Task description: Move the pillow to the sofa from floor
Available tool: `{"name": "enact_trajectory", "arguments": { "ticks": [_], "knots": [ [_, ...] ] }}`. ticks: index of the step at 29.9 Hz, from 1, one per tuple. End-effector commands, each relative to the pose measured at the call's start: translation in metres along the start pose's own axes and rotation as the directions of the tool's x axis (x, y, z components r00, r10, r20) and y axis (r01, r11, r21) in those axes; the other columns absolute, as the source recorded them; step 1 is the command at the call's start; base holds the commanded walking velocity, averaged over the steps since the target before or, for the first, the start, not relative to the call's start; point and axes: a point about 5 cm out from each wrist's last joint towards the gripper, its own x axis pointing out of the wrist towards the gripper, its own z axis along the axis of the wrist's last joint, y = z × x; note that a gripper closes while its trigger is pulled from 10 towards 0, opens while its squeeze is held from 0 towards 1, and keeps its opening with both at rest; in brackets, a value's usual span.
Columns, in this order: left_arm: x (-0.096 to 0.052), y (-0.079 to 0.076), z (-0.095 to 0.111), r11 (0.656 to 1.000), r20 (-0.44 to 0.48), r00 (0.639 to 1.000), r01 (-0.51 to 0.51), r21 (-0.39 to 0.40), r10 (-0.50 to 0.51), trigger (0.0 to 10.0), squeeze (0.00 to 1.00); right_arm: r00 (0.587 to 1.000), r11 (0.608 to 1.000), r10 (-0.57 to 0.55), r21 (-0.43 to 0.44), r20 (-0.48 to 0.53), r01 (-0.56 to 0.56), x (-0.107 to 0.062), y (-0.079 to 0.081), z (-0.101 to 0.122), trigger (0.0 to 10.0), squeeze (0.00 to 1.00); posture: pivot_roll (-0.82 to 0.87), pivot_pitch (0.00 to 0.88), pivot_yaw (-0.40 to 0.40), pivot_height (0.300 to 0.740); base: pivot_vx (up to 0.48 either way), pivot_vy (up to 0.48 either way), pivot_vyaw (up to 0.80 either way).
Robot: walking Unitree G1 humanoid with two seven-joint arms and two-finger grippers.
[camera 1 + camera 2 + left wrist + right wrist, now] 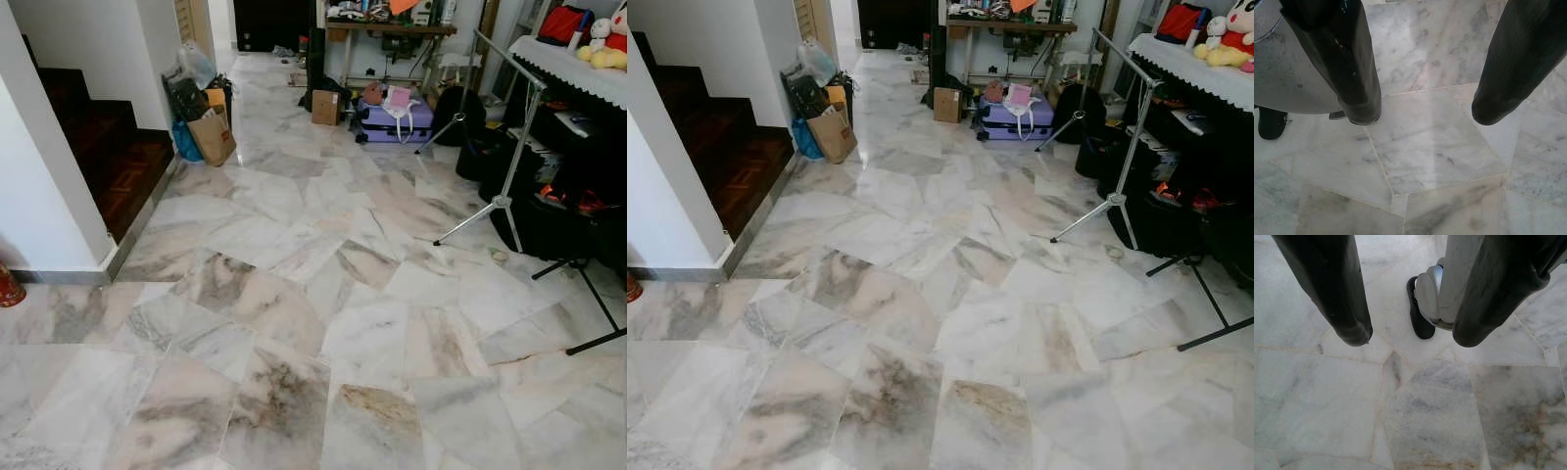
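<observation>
My left gripper (1427, 110) hangs over the marble floor (294, 323), its two black fingers (1354, 73) spread apart with nothing between them. My right gripper (1410, 335) also hangs over the floor, open and empty. Past its fingers (1337, 293) I see my own silver leg and black foot (1420, 316). In the head views the pale marble floor stretches ahead into the room.
Dark wooden stairs (108, 157) and a white wall (39, 186) stand at the left. Bags (211, 132) sit by the stair corner. A purple suitcase (392, 119) and cardboard box (325, 106) lie far ahead. A tripod stand (505, 186) and a keyboard table with toys (578, 59) line the right.
</observation>
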Motion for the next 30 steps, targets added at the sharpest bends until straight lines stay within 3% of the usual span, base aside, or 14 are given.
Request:
{"name": "enact_trajectory", "arguments": {
  "ticks": [1, 5, 7, 11, 22, 30],
  "knots": [
    [0.01, 0.001, 0.033, 0.998, -0.021, 0.999, 0.049, 0.025, -0.048, 10.0, 0.0, 0.993, 0.973, 0.121, -0.198, -0.017, -0.122, 0.012, 0.014, 0.05, 10.0, 0.0, 0.05, 0.0, -0.006, 0.74, 0.0, 0.0, 0.0],
    [0.01, 0.001, 0.033, 0.999, -0.021, 0.999, 0.048, 0.024, -0.048, 10.0, 0.0, 0.992, 0.973, 0.121, -0.198, -0.019, -0.123, 0.012, 0.014, 0.05, 10.0, 0.0, 0.05, 0.0, -0.006, 0.74, 0.0, 0.0, 0.0],
    [0.012, -0.001, 0.042, 0.996, -0.002, 0.998, 0.055, 0.066, -0.055, 10.0, 0.0, 0.989, 0.984, 0.145, -0.105, -0.02, -0.146, 0.011, 0.019, 0.043, 10.0, 0.0, 0.05, 0.0, 0.017, 0.74, 0.0, 0.0, 0.0],
    [0.012, 0.001, 0.043, 0.996, 0.006, 0.999, 0.04, 0.074, -0.04, 10.0, 0.0, 0.989, 0.985, 0.148, -0.089, -0.02, -0.149, 0.011, 0.021, 0.042, 10.0, 0.0, 0.05, 0.0, 0.017, 0.74, 0.0, 0.0, 0.0],
    [0.011, 0.009, 0.043, 0.998, 0.01, 1.0, 0.0, 0.056, 0.0, 10.0, 0.0, 0.987, 0.982, 0.159, -0.099, -0.018, -0.16, 0.011, 0.022, 0.045, 10.0, 0.0, 0.05, 0.0, 0.009, 0.74, 0.0, 0.0, 0.0],
    [0.007, 0.019, 0.03, 0.999, -0.008, 0.999, -0.043, 0.005, 0.043, 10.0, 0.0, 0.991, 0.991, 0.131, -0.021, 0.0, -0.131, 0.009, 0.013, 0.037, 10.0, 0.0, 0.07, 0.0, 0.001, 0.74, 0.0, 0.0, 0.0]
  ]
}}
